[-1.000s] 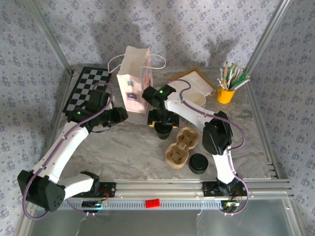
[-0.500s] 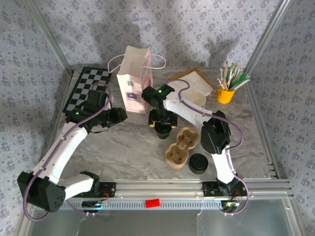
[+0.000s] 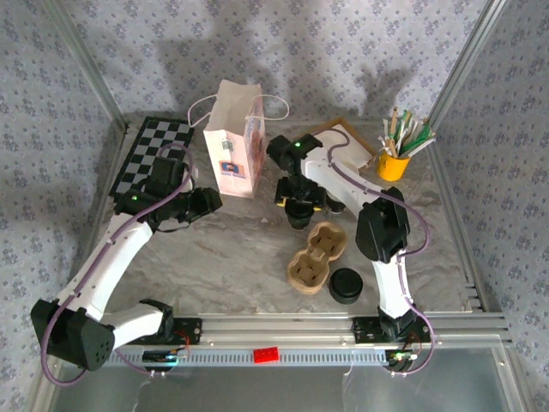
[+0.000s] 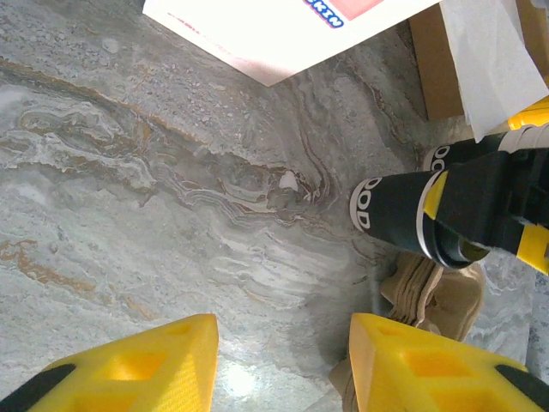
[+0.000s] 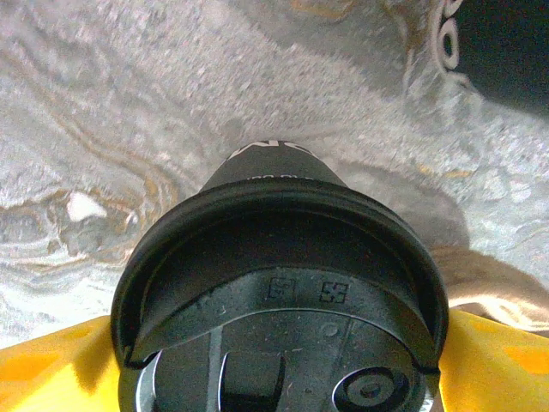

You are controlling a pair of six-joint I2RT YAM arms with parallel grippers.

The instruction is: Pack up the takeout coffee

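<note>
Coffee cup black, white-lettered, capped with black lid.

Grey marbled surface: a white paper bag stands just beyond the left pincer, with a checkerboard off to that pincer's left. A pulp cup carrier lies just nearside of the right pincer, with a black round lid beside the carrier. A cardboard tray and a yellow cup of utensils sit beyond-right of the right pincer.
</note>
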